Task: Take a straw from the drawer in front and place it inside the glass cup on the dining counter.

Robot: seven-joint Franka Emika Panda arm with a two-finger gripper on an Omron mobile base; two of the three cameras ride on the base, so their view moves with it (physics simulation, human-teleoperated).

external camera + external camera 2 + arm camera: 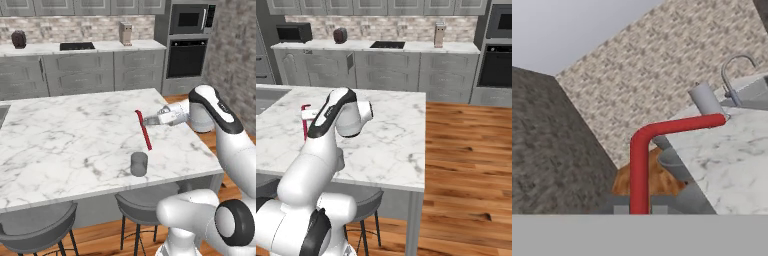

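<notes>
My gripper (148, 120) is shut on the red straw (145, 132), holding it near its bent upper end. The straw hangs slanted over the right part of the dining counter (65, 135). Its lower tip ends just above and behind the glass cup (139, 164), which stands upright near the counter's front edge. In the right base view the straw (304, 122) shows left of my arm, which hides the hand. In the hand view the straw (639, 170) rises between the fingertips (621, 210) and bends to the right. The drawer is out of view.
Round grey stools (145, 202) stand under the counter's front edge. A sink with a faucet (734, 70) sits at the counter's far left. Behind are grey cabinets, a marble worktop and a wall oven (186, 57). Wood floor (466, 150) lies to the right.
</notes>
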